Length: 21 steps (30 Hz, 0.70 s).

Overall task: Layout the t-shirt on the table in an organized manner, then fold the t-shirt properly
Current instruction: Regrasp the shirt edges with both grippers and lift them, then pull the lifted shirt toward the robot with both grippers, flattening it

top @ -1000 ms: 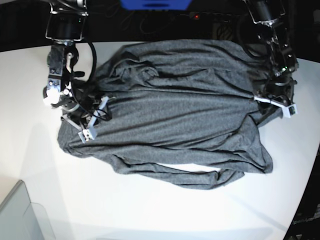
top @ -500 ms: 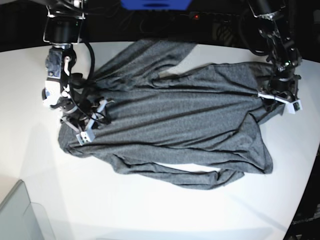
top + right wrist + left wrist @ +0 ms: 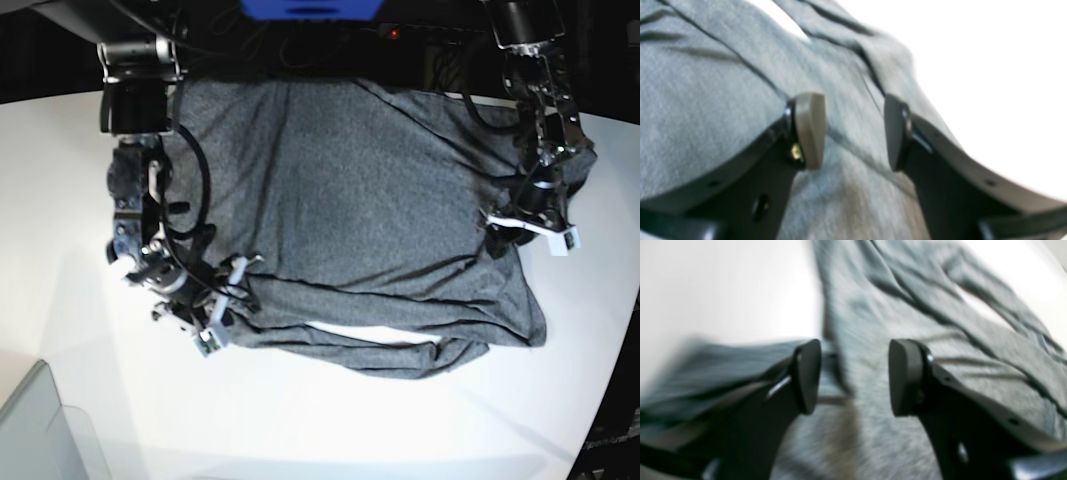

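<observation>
The dark grey t-shirt (image 3: 360, 200) lies spread over the white table (image 3: 60, 200), reaching the back edge, with a bunched fold along its near side. My right gripper (image 3: 222, 305) sits at the shirt's near-left corner. In the right wrist view the right gripper (image 3: 853, 130) has its jaws apart over the cloth (image 3: 706, 100). My left gripper (image 3: 530, 228) rests at the shirt's right edge. The left wrist view shows the left gripper (image 3: 855, 373) open too, with the cloth (image 3: 907, 290) beyond it and a fold behind one finger (image 3: 806, 373).
A translucent container corner (image 3: 35, 430) sits at the near left. The table's curved edge (image 3: 610, 380) runs down the right side. A blue object (image 3: 310, 8) and dark cables lie behind the back edge.
The shirt's upper layer has spread out toward the back edge. My right gripper has moved nearer and rightward along the shirt's left side. My left gripper has shifted slightly inward and nearer.
</observation>
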### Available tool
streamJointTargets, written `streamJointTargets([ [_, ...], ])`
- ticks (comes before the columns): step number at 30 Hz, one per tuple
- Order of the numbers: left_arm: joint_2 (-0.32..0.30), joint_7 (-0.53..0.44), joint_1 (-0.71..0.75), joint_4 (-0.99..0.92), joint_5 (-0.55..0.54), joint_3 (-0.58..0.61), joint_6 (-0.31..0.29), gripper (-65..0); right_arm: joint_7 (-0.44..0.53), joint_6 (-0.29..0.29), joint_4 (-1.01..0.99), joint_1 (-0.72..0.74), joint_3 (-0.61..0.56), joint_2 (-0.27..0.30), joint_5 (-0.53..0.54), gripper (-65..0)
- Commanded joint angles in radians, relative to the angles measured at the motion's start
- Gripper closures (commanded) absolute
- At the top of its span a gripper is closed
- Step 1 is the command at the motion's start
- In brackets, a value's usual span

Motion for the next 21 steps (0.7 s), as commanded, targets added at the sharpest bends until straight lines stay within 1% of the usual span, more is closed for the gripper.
streamJointTargets([
  [1, -0.017, -0.02, -0.014, -0.012, -0.002, -0.002, 0.005, -32.1, 0.02, 0.004, -0.034, 0.055, -0.008, 0.005, 0.007, -29.4],
  [3, -0.017, -0.02, -0.028, -0.056, -0.002, -0.002, 0.005, -32.1, 0.027, 0.004, -0.156, 0.127, -0.014, 0.005, 0.007, -29.4],
  [7, -0.017, -0.014, -0.022, -0.053, -0.002, -0.003, 0.005, -32.1, 0.121, 0.001, -0.361, 0.217, -0.014, 0.008, 0.007, -29.4],
  [9, -0.017, -0.019, 0.004, -0.038, -0.002, -0.005, 0.005, -32.1, 0.164, -0.018, -0.427, 0.233, -0.017, 0.032, 0.007, -29.4],
  [11, -0.02, -0.02, 0.015, -0.042, -0.002, -0.006, 0.005, -32.1, 0.219, -0.056, -0.489, 0.236, -0.017, 0.042, 0.007, -29.4],
  [15, -0.061, -0.023, 0.07, -0.048, -0.002, -0.008, 0.005, -32.1, 0.273, -0.119, -0.533, 0.217, -0.013, 0.075, 0.007, -29.4],
  [19, -0.097, -0.023, 0.128, -0.048, -0.005, -0.009, 0.005, -32.1, 0.271, -0.128, -0.525, 0.193, -0.011, 0.108, 0.013, -29.4],
  [21, -0.109, -0.023, 0.153, -0.042, -0.008, -0.009, 0.005, -32.1, 0.27, -0.13, -0.524, 0.178, 0.001, 0.114, 0.014, -29.4],
])
